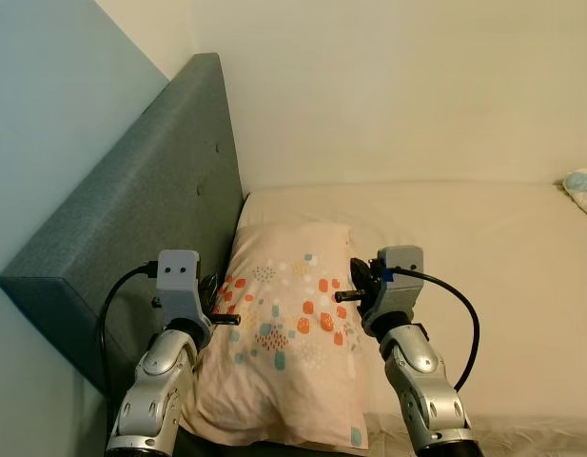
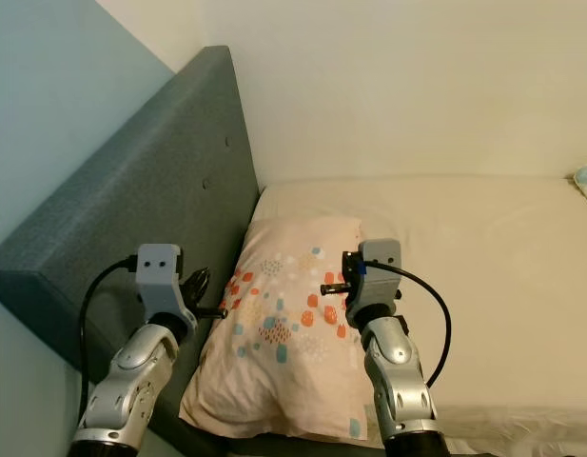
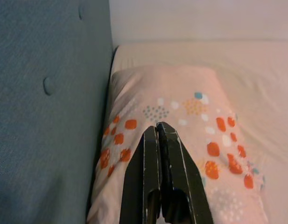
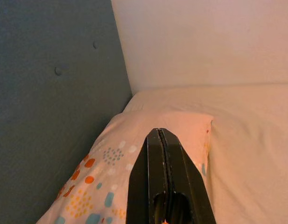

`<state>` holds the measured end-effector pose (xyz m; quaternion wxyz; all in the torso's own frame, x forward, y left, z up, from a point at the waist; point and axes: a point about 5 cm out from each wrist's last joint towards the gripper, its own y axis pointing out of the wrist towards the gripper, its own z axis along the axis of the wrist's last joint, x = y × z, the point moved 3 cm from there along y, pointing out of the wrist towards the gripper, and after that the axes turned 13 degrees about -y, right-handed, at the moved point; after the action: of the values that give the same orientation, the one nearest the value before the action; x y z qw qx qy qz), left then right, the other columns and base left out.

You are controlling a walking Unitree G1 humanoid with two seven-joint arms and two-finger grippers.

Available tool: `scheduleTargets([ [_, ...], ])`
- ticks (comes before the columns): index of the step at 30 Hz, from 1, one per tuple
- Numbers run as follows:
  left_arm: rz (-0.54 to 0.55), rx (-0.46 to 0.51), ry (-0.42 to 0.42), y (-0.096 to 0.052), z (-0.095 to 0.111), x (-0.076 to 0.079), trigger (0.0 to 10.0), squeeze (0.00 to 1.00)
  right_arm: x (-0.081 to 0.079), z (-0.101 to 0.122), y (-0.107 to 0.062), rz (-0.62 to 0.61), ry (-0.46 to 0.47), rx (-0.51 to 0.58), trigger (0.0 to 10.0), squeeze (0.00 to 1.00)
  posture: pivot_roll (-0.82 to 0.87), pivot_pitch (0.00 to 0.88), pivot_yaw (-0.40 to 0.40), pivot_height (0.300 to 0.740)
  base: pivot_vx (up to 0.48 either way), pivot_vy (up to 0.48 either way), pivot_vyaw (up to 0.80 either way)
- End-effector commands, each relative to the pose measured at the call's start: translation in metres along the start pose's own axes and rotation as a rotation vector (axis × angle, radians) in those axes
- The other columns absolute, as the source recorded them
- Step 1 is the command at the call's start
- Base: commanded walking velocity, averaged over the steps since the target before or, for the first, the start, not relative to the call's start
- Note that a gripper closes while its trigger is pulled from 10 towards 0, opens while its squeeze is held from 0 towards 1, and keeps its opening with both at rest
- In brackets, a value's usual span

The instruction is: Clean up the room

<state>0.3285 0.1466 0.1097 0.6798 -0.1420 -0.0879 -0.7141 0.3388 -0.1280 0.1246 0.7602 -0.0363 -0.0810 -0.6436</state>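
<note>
So you've got the pillow (image 1: 293, 333) lying flat at the head end of the bed (image 1: 483, 286), long side running right along the grey-blue padded headboard (image 1: 150, 219), which it's touching or nearly touching down its left edge. It's a pale peach pillow with orange, teal and white spots, and its far end sits a little short of the corner where the headboard meets the cream wall (image 1: 388, 86). Your left gripper (image 3: 158, 135) is hovering over the left edge of the pillow, near the gap by the headboard, and the wrist view shows its two black fingers pressed together with nothing between them. Your right gripper (image 4: 160, 137) is up over the right side of the pillow, closer to the mattress edge of it, and it's the same story there: fingers squeezed flat against each other, holding nothing. From the head views both silver arms reach in from the bottom of the frame, one on each side of the pillow, with black cables looping off the wrist cameras. Neither gripper's fingertips are actually touching the fabric, they're just floating above it. The cream sheet looks mostly smooth with a few soft wrinkles. Way over at the right edge of the bed there's a bit of another patterned cushion (image 1: 583, 190) with blue on it, well apart from everything else.
</note>
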Motion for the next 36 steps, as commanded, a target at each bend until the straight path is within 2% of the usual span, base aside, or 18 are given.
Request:
scheduleTargets([
  [1,0.01,-0.002,0.013,0.0,0.004,-0.003,10.0,0.0,-0.001,0.001,0.001,-0.003,-0.001,-0.008,10.0,0.0,-0.09,0.067,0.024,0.74,0.0,0.0,0.0],
  [6,0.008,-0.009,0.012,0.001,0.005,-0.004,10.0,0.0,-0.005,-0.003,0.001,0.038,0.018,-0.029,10.0,0.0,-0.09,0.066,0.025,0.74,0.0,0.0,0.0],
  [9,-0.016,-0.041,-0.01,0.001,0.001,0.001,10.0,0.0,-0.01,-0.008,0.0,0.069,0.003,-0.059,10.0,0.0,-0.09,0.068,0.026,0.74,0.0,0.0,0.0],
  [15,0.012,-0.052,0.016,0.003,0.001,0.001,10.0,0.0,-0.009,-0.014,0.001,0.06,-0.012,-0.101,10.0,0.0,-0.08,0.069,0.028,0.74,0.0,0.0,0.0],
  [21,0.05,-0.055,-0.009,0.005,0.002,-0.004,10.0,0.0,-0.003,-0.021,0.003,0.016,-0.003,-0.155,10.0,0.0,-0.09,0.066,0.035,0.74,0.0,0.0,0.0],
  [27,0.045,-0.03,0.031,0.006,0.007,-0.007,10.0,0.0,-0.002,-0.018,0.003,0.002,-0.021,-0.135,10.0,0.0,-0.08,0.065,0.036,0.74,0.0,0.0,0.0],
  [32,0.05,-0.034,0.125,0.006,0.004,-0.006,10.0,0.0,-0.004,-0.018,0.002,0.001,-0.025,-0.127,10.0,0.0,-0.08,0.065,0.041,0.74,0.0,0.0,0.0],
  [36,0.068,-0.08,0.095,0.002,-0.004,-0.013,10.0,0.0,-0.002,-0.029,-0.003,-0.03,0.014,-0.175,10.0,0.0,-0.08,0.06,0.053,0.74,0.0,0.0,0.0],
])
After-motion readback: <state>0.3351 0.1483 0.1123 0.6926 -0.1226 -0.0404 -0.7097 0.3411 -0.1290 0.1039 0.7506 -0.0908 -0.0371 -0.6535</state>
